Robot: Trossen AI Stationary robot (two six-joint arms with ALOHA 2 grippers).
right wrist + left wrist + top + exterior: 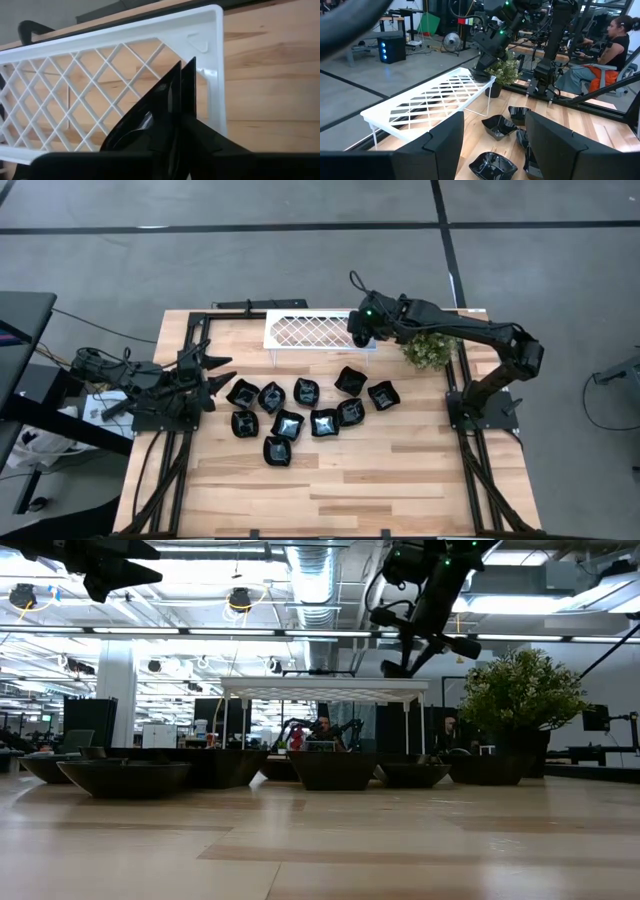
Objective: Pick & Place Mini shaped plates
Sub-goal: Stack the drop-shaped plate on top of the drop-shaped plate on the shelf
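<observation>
Wood table (400,480), open workshop behind; right gripper (360,332) pinches a plate (145,125) over white tray's (300,330) corner; left gripper (205,375) wide at table's left edge.

Eleven black plates (303,391), one tray (310,330), one plant (430,350).

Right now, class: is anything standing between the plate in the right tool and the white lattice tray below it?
Nothing visible: the right tool holds the plate directly above the tray's bare corner.
</observation>
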